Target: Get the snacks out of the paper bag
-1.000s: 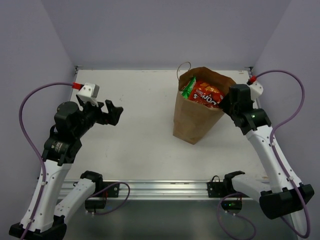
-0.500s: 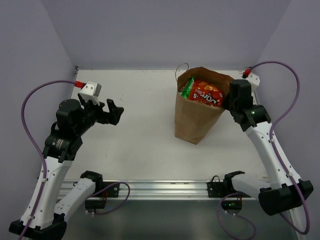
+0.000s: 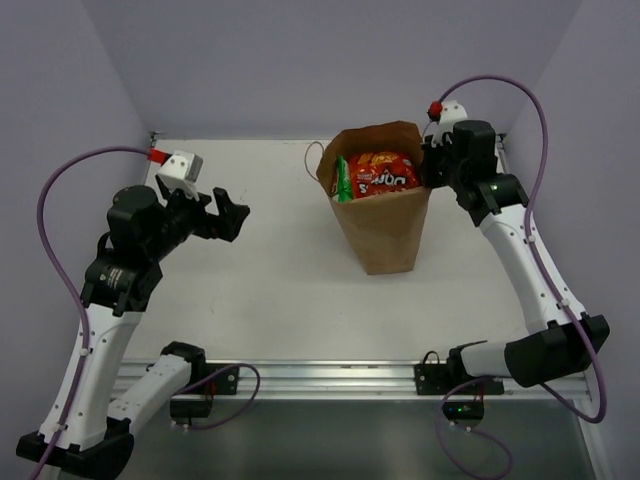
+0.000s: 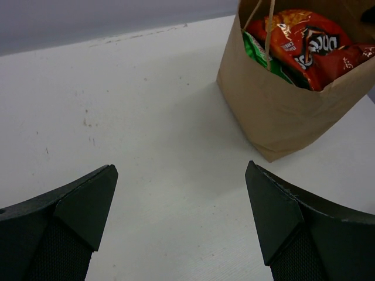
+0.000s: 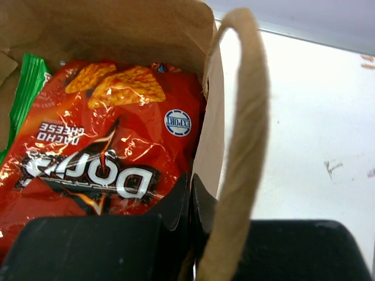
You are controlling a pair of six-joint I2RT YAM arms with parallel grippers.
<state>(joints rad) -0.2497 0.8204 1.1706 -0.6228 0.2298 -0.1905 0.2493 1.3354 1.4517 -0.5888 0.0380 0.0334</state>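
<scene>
Pale lilac walls [image 3: 300, 60] are seen around a white table [image 3: 270, 290]. Over the left side of the table the left gripper [image 3: 222, 216] is held in the air, with its fingers spread wide and nothing between them; it is well apart from everything else.

Toward the far right corner of the table the paper bag [image 3: 385, 235] is standing upright with its mouth open. The snacks are inside it: a green packet [image 3: 341, 182] is pressed against the left wall, and a big red chip bag [image 3: 385, 175] fills most of the opening. Other packets may lie below, but they are hidden.

At the right rim of the bag the right gripper [image 3: 433, 168] is placed. Its fingers are clenched, and in the right wrist view the paper wall seems to be pinched between them, just beside a twisted handle [image 5: 240, 146].

So the task is judged to be at its beginning. No snack is seen outside the bag, and all packets remain to be taken out.
</scene>
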